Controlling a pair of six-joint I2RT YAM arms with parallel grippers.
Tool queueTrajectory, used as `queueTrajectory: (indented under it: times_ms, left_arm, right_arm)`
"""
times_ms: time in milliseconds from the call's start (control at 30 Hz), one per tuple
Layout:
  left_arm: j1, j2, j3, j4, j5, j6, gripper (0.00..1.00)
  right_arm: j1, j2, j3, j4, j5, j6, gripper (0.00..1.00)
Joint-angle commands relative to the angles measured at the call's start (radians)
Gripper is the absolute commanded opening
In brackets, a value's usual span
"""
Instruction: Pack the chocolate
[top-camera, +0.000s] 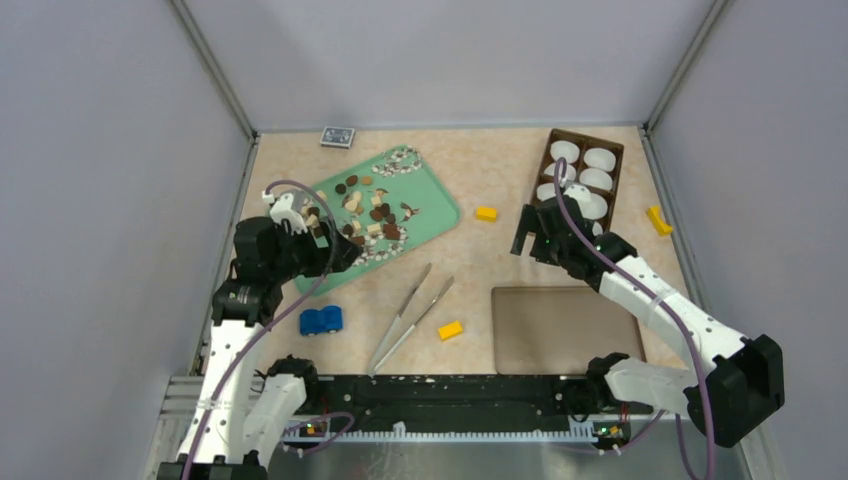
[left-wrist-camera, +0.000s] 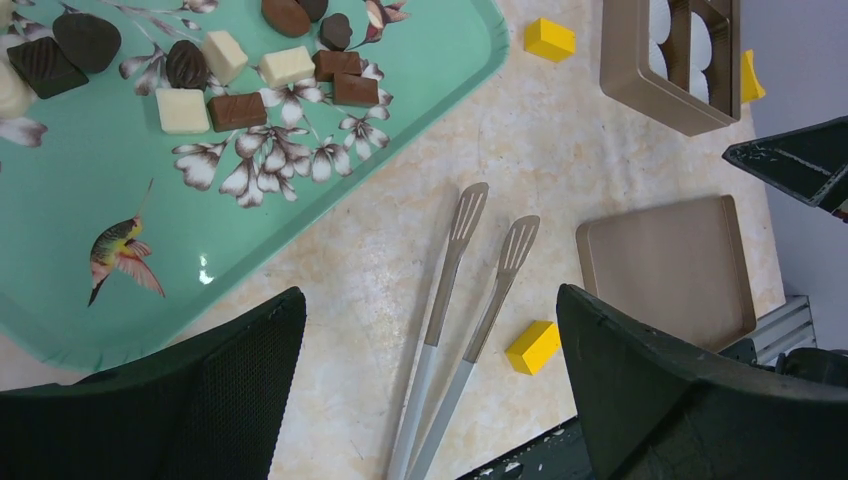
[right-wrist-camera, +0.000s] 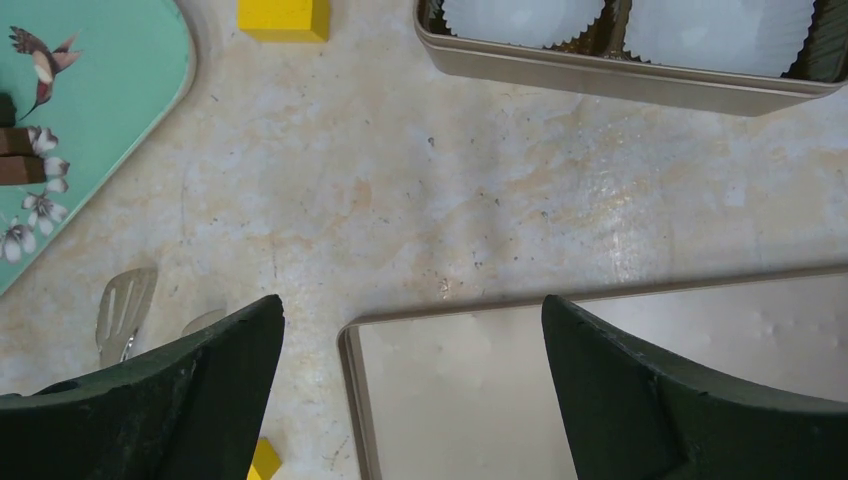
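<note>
On green tray (left-wrist-camera: 60, 200) chocolate (left-wrist-camera: 237, 110) is scattered, well apart from box (left-wrist-camera: 640, 80). Fingers of left gripper (left-wrist-camera: 428, 310) are held wide apart, empty, above tray's front edge; those of right gripper (right-wrist-camera: 412, 315) likewise spread, empty. Tweezers are best taken mid-length, so that squeeze closes tips on one piece.

The chocolate (top-camera: 377, 213) is many small dark brown, light brown and cream pieces. They lie scattered on the green tray (top-camera: 438, 204).
</note>
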Motion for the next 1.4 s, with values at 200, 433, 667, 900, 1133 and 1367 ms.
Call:
queueTrajectory:
  times_ms: [200, 433, 667, 900, 1133, 1367]
  left_arm:
    - [-0.004, 0.004, 0.009, -0.022, 0.095, 0.062, 0.99]
    - [-0.089, 0.02, 0.004, -0.081, -0.008, 0.065, 0.96]
    - [-0.357, 0.088, -0.041, -0.057, -0.145, -0.081, 0.93]
    - [-0.687, 0.291, -0.055, 0.025, -0.452, -0.25, 0.82]
    - [-0.771, 0.453, -0.053, 0.09, -0.648, -0.308, 0.65]
    - [-0.776, 0.604, -0.043, 0.154, -0.688, -0.299, 0.53]
  right_arm:
    - [-0.008, -0.032, -0.028, 0.102, -0.058, 0.0, 0.98]
    - [-0.007, -0.077, -0.077, 0.145, -0.083, 0.021, 0.98]
    - [-0.006, -0.08, -0.071, 0.131, -0.089, 0.041, 0.98]
    - [-0.006, -0.088, -0.069, 0.108, -0.084, 0.064, 0.98]
    - [-0.007, -0.106, -0.083, 0.083, -0.071, 0.073, 0.98]
    - [-0.006, -0.098, -0.1, 0.095, -0.079, 0.07, 0.98]
